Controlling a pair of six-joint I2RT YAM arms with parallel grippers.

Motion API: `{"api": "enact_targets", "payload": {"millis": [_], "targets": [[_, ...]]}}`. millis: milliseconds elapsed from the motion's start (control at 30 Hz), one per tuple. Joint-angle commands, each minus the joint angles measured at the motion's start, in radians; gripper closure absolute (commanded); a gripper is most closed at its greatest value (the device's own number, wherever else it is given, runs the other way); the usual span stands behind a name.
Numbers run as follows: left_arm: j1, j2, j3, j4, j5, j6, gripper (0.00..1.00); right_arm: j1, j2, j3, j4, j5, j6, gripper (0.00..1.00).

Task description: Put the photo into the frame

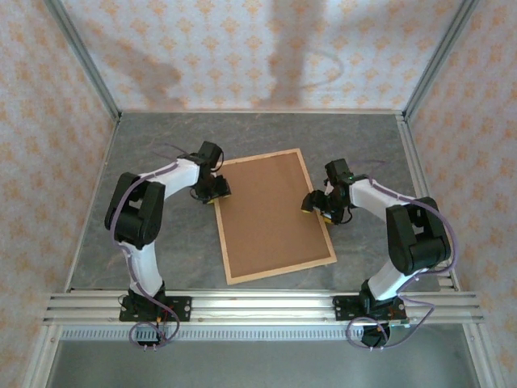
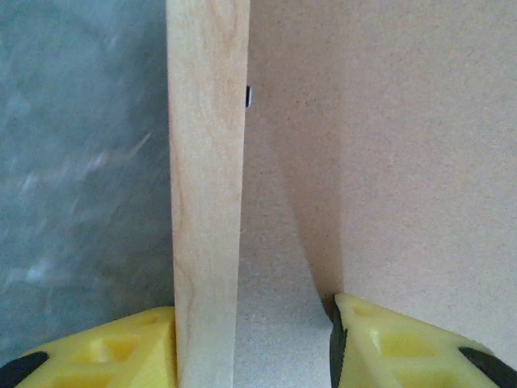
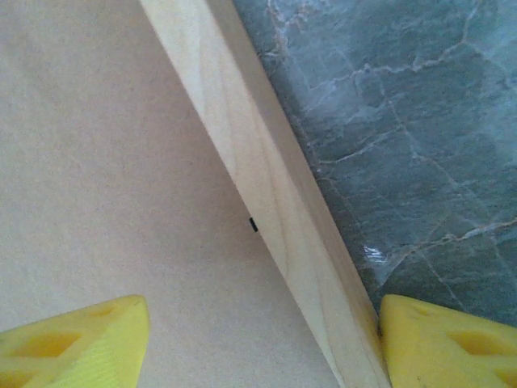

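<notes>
The left claw [image 1: 213, 189] stands open astride the frame's left rail [image 2: 206, 202]. One yellow finger [image 2: 121, 347] lies against the wood on the outside, while its partner sits clear of the wood on the inner side, so nothing is clenched. The right claw [image 1: 316, 202] mirrors it on the right rail [image 3: 275, 202]: the outer finger touches the wood, the inner one stands well off over the board, and it is released too.

The grey stone-patterned table [image 1: 161, 137] carries the frame [image 1: 283, 271] flat at its middle, back side up and between the two arms. A brown backing board [image 1: 271, 214] fills the frame's opening. Whether the photo lies beneath that board is hidden. A small dark tab [image 2: 248, 97] sits where the board meets the left rail, and a like one [image 3: 254, 224] marks the right side.

By my reading, the step in hand is taking hold of the frame by its two long rails — a two-armed grasp, not yet made. The next move calls for both claws to pinch their rails evenly. Any lift should then be level and matched on the two sides, or the thin wood could twist and the board slip.
</notes>
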Motion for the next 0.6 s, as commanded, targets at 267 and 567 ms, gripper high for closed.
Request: {"api": "enact_targets", "payload": {"millis": [267, 567], "targets": [[0.048, 0.121, 0.129, 0.266, -0.025, 0.124, 0.61, 0.013, -0.037, 0.019, -0.013, -0.014, 0.025, 0.26], [0.053, 0.097, 0.035, 0.249, -0.057, 0.16, 0.69, -0.003, -0.029, 0.074, -0.062, 0.038, -0.023, 0.24]]}}
